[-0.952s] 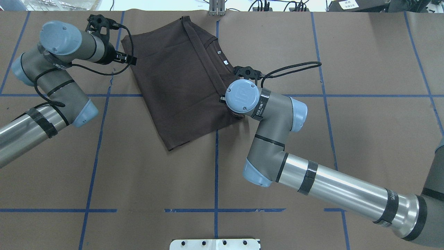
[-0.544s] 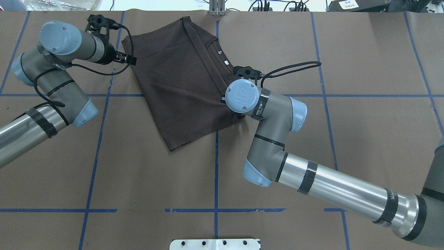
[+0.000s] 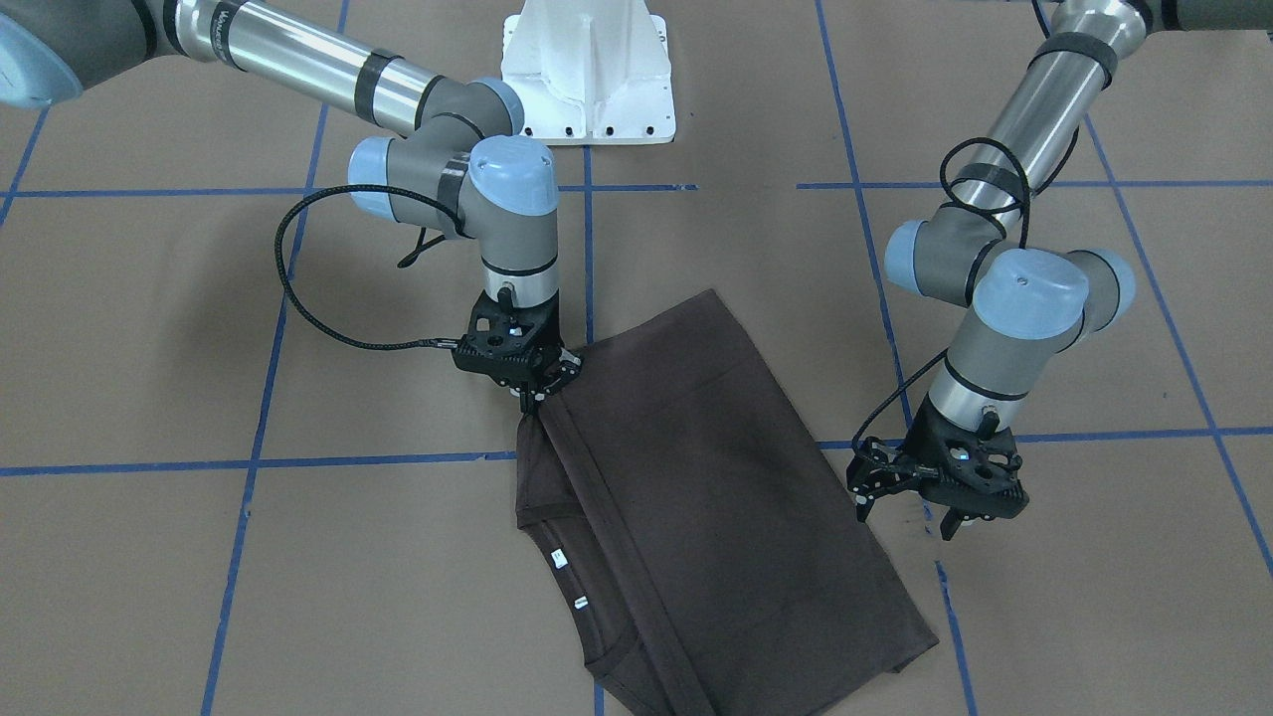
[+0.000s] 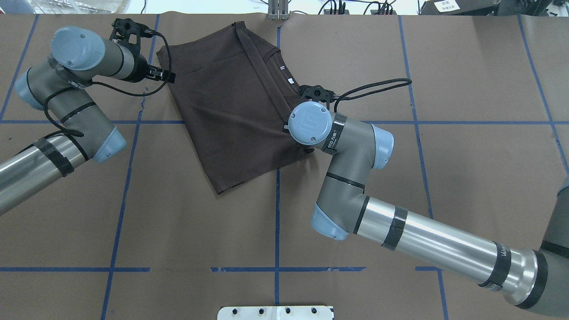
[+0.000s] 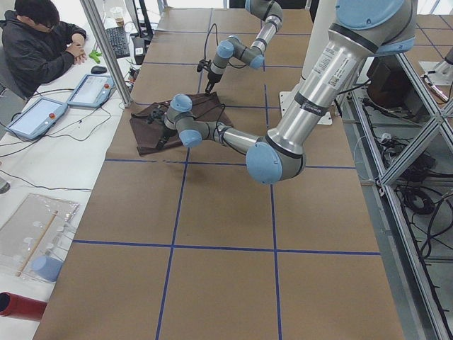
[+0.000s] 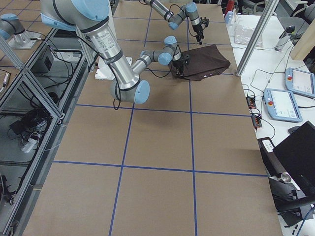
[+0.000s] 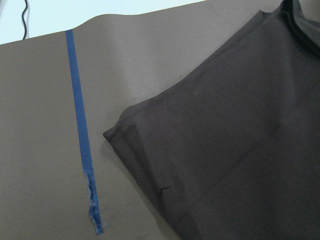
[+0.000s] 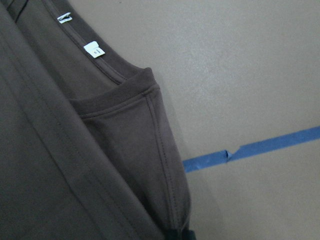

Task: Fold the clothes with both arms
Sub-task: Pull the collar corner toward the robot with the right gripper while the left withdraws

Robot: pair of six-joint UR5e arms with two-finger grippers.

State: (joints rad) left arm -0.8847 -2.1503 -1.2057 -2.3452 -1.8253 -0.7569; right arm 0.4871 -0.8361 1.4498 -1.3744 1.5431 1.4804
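One brown T-shirt (image 4: pixel 231 102), folded, white tags (image 8: pixel 93 49)

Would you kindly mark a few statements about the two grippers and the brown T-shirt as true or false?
1. The right gripper pinches an edge of the T-shirt. True.
2. The left gripper is clamped on the shirt. False: it is open beside the shirt's edge, holding nothing.
3. Two small white tags show on the shirt. True.
4. The T-shirt lies spread out with both sleeves extended. False: it is folded over into a narrower panel.
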